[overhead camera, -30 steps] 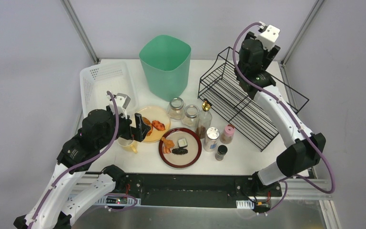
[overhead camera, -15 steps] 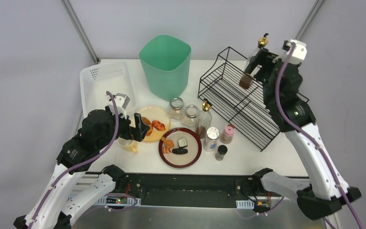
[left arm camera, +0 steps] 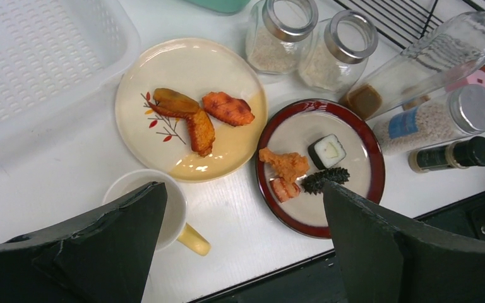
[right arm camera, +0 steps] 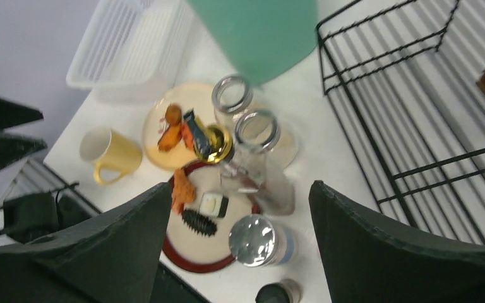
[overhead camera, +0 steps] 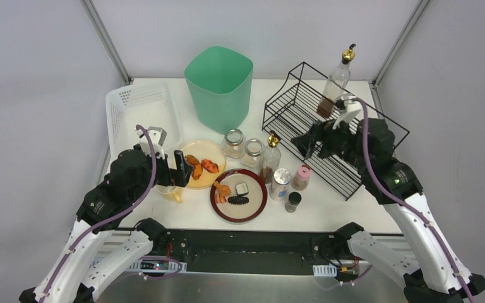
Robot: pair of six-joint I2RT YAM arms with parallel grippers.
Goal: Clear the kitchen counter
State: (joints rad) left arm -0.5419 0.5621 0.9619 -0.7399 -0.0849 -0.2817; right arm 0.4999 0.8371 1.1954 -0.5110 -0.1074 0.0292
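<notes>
Your right gripper (overhead camera: 309, 139) has just let go of the tall bottle (overhead camera: 333, 85). A moment ago it held that bottle up by the wire rack (overhead camera: 344, 173). Now the bottle stands by itself at the back of the rack, at about 1 o'clock on the bench (overhead camera: 335, 205). The gripper has come back down and hangs spread wide, holding nothing, over the front of the rack, to the right of the gold-top bottle (overhead camera: 269, 158) and the two jars (overhead camera: 233, 142) near the middle. Your left gripper (left arm camera: 245, 189) is spread wide and empty too, above the mug (overhead camera: 170, 191) at about 8 o'clock. So one thing is off the bench, but the plates, jars and shakers are still on it. The gold-top bottle looks like your next pick. It is tall, thin and packed close to the jars, so it could tip.
</notes>
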